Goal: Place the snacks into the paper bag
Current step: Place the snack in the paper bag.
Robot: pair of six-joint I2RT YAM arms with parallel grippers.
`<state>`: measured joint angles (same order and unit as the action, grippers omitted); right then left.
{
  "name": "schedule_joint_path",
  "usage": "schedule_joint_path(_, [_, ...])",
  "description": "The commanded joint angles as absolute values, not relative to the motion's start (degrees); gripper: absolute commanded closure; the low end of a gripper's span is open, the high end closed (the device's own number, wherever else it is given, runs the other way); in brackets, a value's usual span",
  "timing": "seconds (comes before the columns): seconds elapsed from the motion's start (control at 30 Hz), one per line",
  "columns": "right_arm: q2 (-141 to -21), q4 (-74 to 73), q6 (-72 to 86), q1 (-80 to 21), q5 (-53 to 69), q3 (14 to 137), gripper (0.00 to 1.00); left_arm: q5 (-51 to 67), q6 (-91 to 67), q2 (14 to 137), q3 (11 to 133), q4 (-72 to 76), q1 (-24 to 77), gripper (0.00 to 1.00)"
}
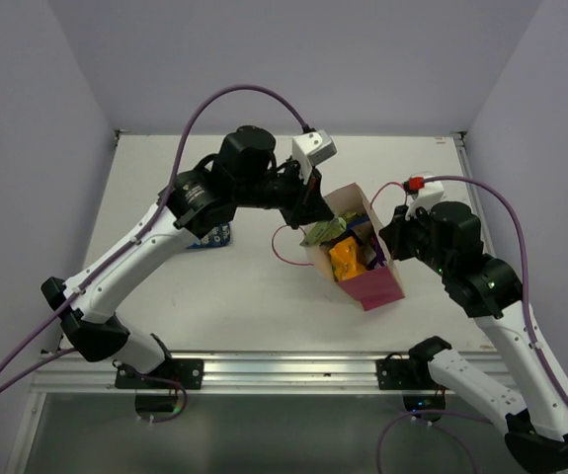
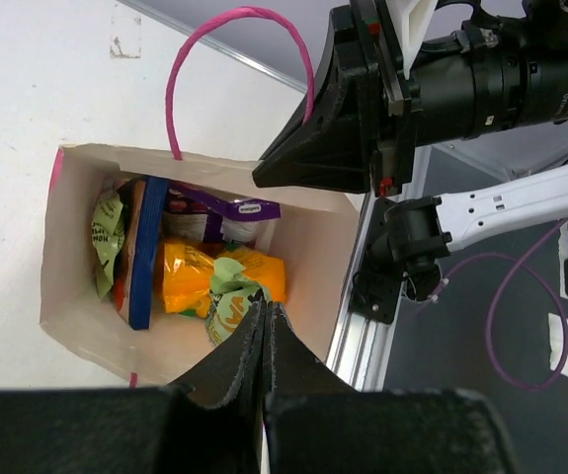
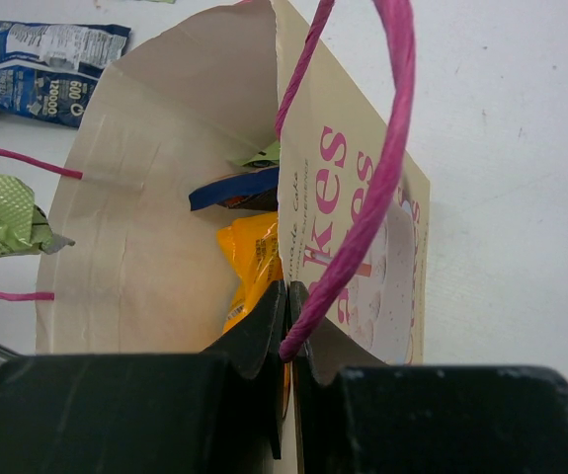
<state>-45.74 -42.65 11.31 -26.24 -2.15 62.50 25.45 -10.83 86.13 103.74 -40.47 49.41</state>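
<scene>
The paper bag [image 1: 377, 286] stands open at mid-table. My right gripper [image 1: 389, 245] is shut on its printed right wall [image 3: 363, 237] at the rim, with the pink cord handle [image 3: 387, 128] looping over my fingertips. My left gripper [image 1: 311, 219] hangs over the bag's mouth, shut on the crimped end of a small green packet [image 2: 226, 308], which dangles into the bag. Inside lie the orange packet [image 2: 187, 276], a dark blue packet [image 2: 148, 252] on edge, the purple packet [image 2: 232, 208] and another green one [image 2: 106, 232]. A second dark blue packet [image 3: 46, 64] lies on the table to the left of the bag.
That loose blue packet [image 1: 214, 239] is partly under my left arm. The bag's other pink handle [image 1: 282, 247] loops out to the left over the white table. The aluminium rail [image 1: 293, 370] runs along the near edge.
</scene>
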Motion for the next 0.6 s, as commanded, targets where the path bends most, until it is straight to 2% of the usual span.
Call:
schedule_joint_path(0.0, [-45.88,-42.01,11.78,-26.28,-2.29,64.07,0.95,23.65,-9.49,86.75,106.26,-41.22,50.71,1.0])
schedule_joint_path(0.57, [-46.32,-42.01,11.6,-26.37,-2.46,64.34,0.95,23.47,-7.91,91.67,105.03,-39.38,54.93,1.0])
